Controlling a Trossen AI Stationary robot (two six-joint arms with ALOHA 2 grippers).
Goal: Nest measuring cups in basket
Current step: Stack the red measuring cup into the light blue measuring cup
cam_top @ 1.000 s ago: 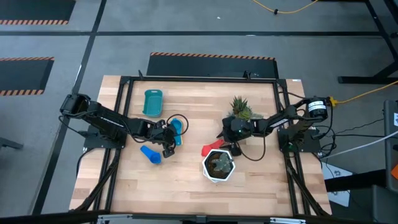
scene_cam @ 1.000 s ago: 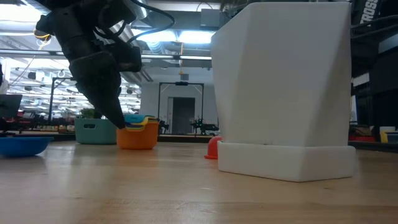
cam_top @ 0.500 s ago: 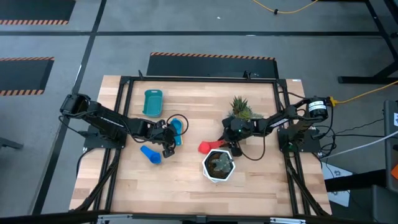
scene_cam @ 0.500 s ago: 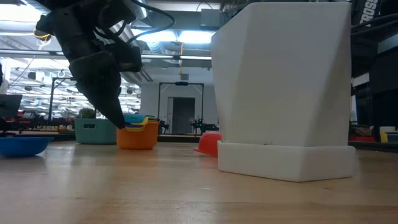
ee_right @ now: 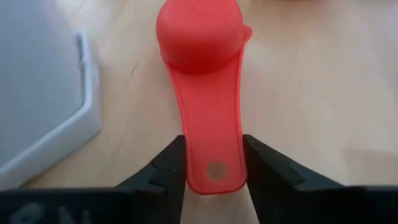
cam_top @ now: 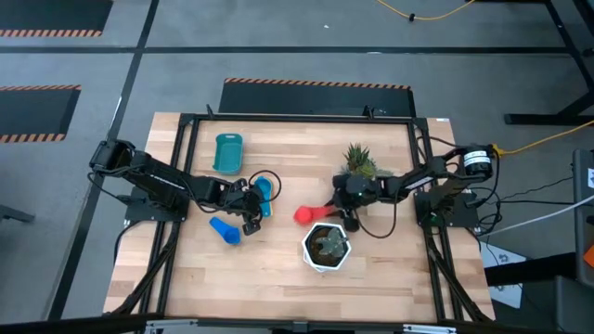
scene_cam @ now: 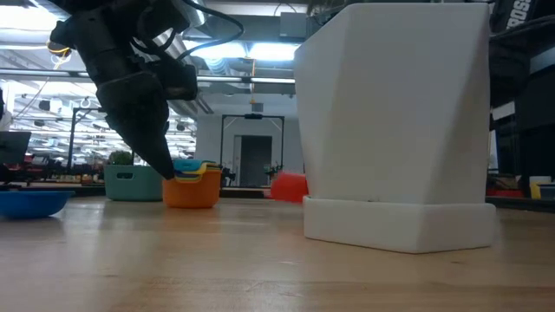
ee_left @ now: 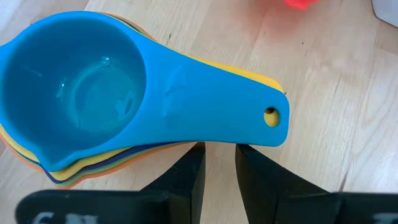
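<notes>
White plant pot (cam_top: 326, 246) crowds the right gripper (cam_top: 332, 211); open tabletop (cam_top: 288, 176) lies toward the basket (cam_top: 227, 152)

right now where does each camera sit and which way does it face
High: above the table, looking straight down; both arms, basket.
Low: at tabletop height, looking level; white pot, an arm above the cup stack.
Left wrist: past the left tool at the light blue cup.
Right wrist: right tool gripping the red cup.
All four show the red cup.
</notes>
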